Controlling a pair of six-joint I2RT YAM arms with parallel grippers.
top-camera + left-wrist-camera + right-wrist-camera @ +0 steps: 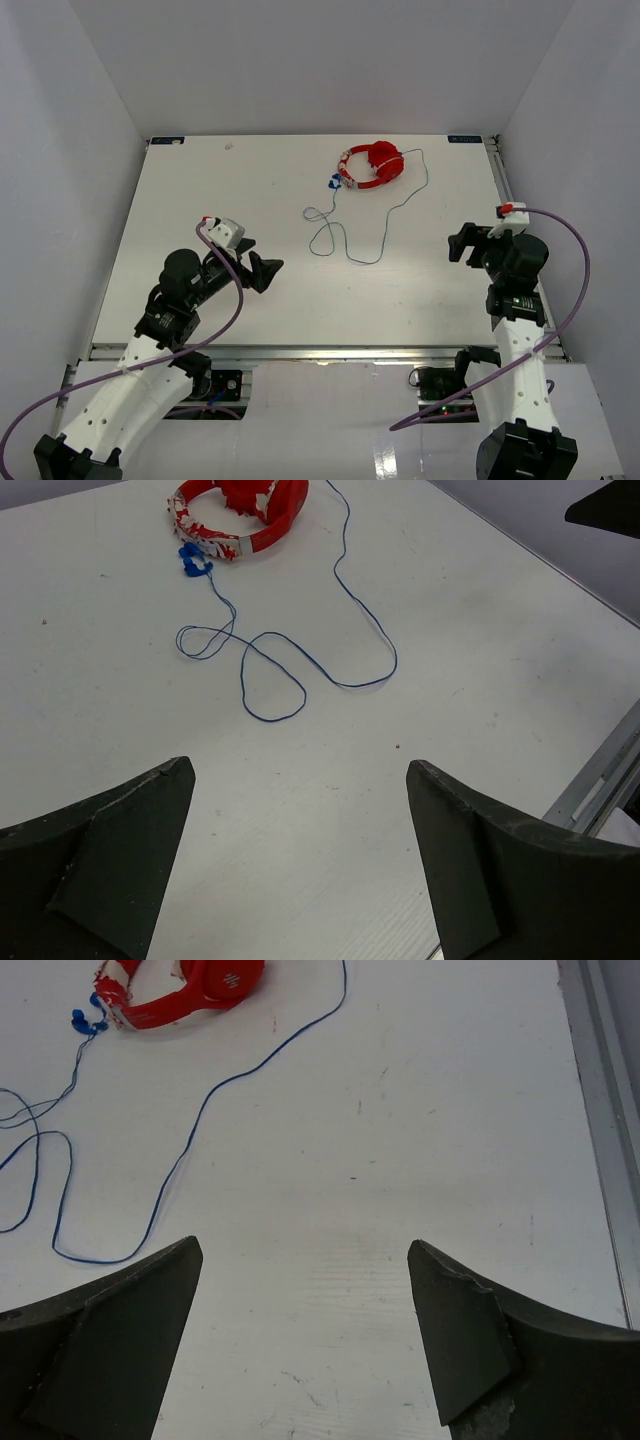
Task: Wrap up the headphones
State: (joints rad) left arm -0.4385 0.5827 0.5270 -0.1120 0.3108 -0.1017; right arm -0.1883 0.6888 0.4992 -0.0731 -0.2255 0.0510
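Red headphones (375, 165) lie far centre on the table (200, 200), cable (395, 660) trailing nearward in loose loops, blue plug (193, 560) just left of the headband. Left gripper (266, 254) and right gripper (458, 243) stand spread wide, empty.

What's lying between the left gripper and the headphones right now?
Only the headphones' own thin cable, looped loosely on the table. The rest of the stretch from the left gripper is bare, as the left wrist view shows.
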